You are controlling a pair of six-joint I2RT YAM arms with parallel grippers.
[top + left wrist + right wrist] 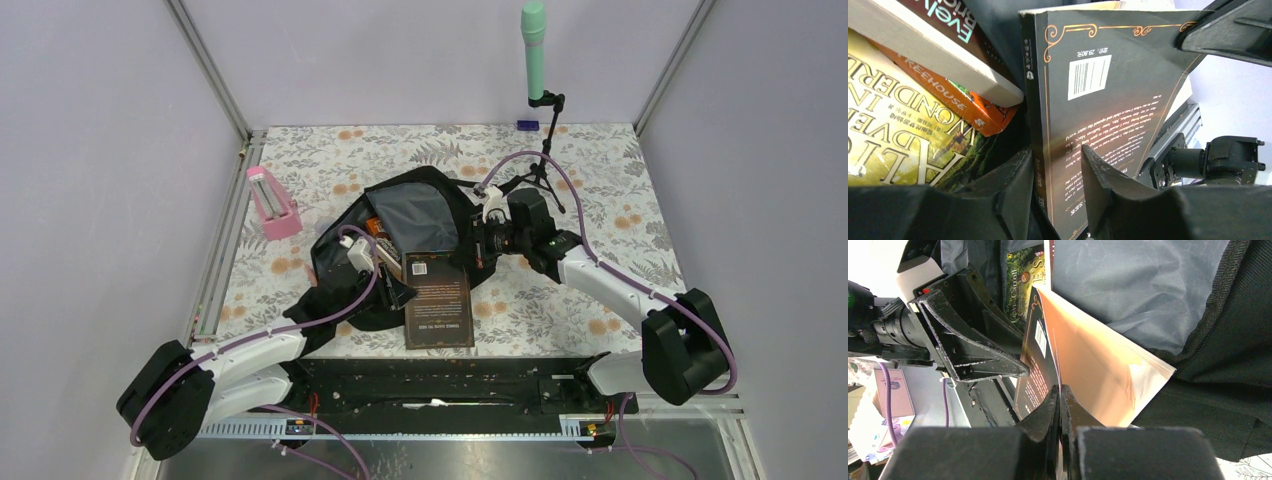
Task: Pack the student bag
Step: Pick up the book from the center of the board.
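the student bag (415, 210), a large soft black fabric backpack with grey lining, lies flat in the middle of the table (600, 180), which is covered in a floral-print cloth. its mouth is unzipped and gapes toward the arms.

a dark paperback book (438, 300) with gold scrollwork and a white barcode label on its back cover is held up in the air, half over that mouth. its far end is up above the grey lining and its near end sticks out over the bag's front edge toward the near side of the table.

the left gripper (395, 285) reaches in from the left. in the left wrist view its jaws stand part-way apart astride the spine edge of the book, one finger on each side. i cannot tell whether they press on it.

the right gripper (480, 243) comes in from the right side of the bag. in the right wrist view its fingers are pinched together on the thin edge of the book's cover.

inside the bag lie a yellow-green illustrated book (898, 140), an orange-covered book (958, 100) and a dark red book with a pale page block (948, 30), stacked at angles.

a pink plastic stand (272, 203) sits well to the left of the bag. a mint-green microphone on a black tripod (533, 50) stands at the far edge, with a small purple block (527, 125) just beside it.
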